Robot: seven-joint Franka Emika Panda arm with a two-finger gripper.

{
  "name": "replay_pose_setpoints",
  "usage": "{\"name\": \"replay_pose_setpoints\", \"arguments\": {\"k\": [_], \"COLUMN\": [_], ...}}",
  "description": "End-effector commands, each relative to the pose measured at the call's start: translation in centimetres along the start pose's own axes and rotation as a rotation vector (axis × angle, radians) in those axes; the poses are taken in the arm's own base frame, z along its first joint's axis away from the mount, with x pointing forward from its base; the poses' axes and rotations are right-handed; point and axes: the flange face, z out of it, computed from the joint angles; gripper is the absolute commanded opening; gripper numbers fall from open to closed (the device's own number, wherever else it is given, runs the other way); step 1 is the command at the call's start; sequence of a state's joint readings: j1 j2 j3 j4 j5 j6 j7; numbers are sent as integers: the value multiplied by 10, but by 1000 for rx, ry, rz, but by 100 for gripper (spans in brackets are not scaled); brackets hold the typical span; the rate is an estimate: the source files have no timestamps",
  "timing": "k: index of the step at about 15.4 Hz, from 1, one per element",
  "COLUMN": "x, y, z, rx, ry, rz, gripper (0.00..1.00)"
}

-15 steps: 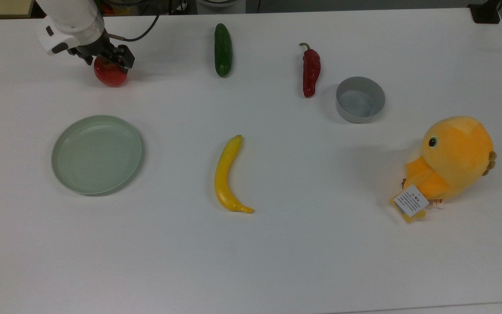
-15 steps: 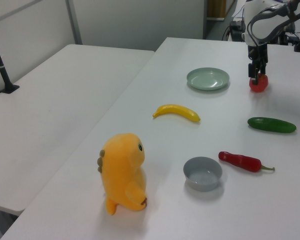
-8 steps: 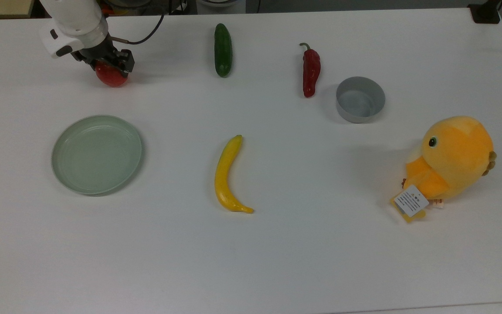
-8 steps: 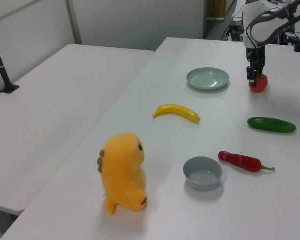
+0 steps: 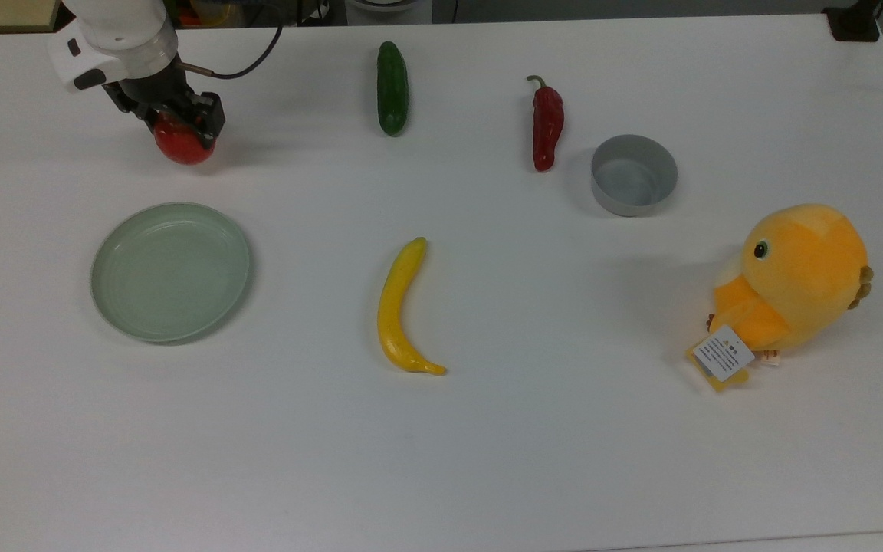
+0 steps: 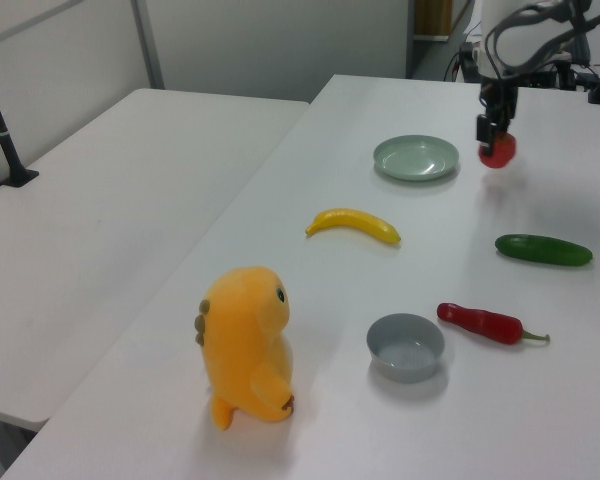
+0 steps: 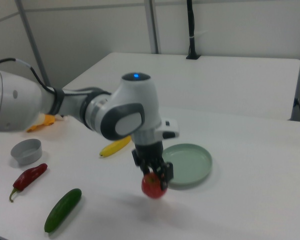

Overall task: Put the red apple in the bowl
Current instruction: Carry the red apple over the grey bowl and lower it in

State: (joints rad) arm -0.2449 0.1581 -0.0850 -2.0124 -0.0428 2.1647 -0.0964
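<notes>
Right view: gripper [image 7: 153, 176] holds red apple [image 7: 153, 186] above white table [image 7: 250, 195]

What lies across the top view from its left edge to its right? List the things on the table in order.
Going across the top view: green plate → banana → chili pepper → grey bowl → yellow plush toy. The red apple overlaps the plate's span, and the cucumber the banana's, so both are left out.
</notes>
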Motion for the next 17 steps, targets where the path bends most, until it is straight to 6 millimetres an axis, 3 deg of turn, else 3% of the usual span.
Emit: {"name": "replay_pose_setpoints", "arguments": {"k": [1, 4, 7, 13, 14, 17], "x": [20, 25, 17, -31, -40, -63], "y": [-55, -119, -197, -361, -396, -456], "z": [-42, -59, -68, -79, -77, -69], "rx": [79, 120, 151, 200, 213, 207], "ry": [99, 119, 116, 84, 72, 63], "rz": [69, 136, 170, 141, 126, 115], "gripper": [39, 45, 45, 45, 45, 45]}}
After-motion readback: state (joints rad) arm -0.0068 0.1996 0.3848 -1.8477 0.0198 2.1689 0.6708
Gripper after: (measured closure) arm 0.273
